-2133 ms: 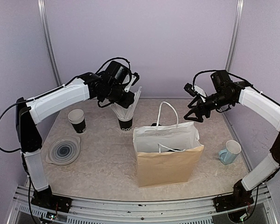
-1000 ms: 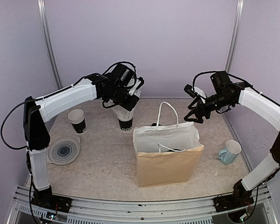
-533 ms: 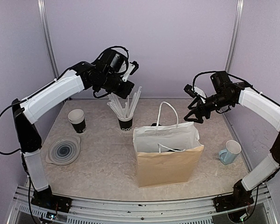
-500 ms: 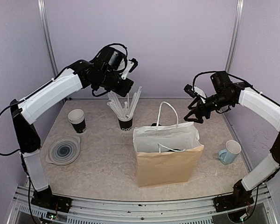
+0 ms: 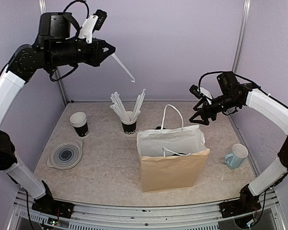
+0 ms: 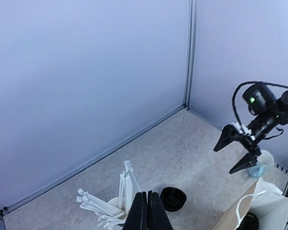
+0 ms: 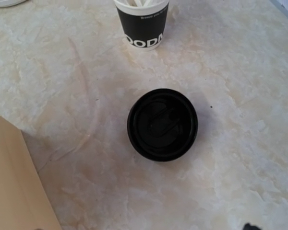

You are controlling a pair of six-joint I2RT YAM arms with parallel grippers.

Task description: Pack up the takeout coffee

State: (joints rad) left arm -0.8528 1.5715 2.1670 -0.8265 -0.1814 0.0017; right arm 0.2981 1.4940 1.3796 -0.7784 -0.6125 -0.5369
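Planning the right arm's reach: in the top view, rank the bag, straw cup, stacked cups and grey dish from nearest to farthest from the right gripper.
From the right gripper:
1. Bag, just below and left of it.
2. Straw cup, mid-table towards the back.
3. Stacked cups, far left.
4. Grey dish, far left, nearer the front.

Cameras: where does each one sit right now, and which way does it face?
Top external: above, behind the bases, facing the table; both arms, left gripper holding a straw.
Left wrist: raised high, looking down at the back corner; its shut jaws show.
Right wrist: on the open right gripper, straight down at the black lids; hardly any of it shows.
Shared: both wrist views show the black lids and straw cup.
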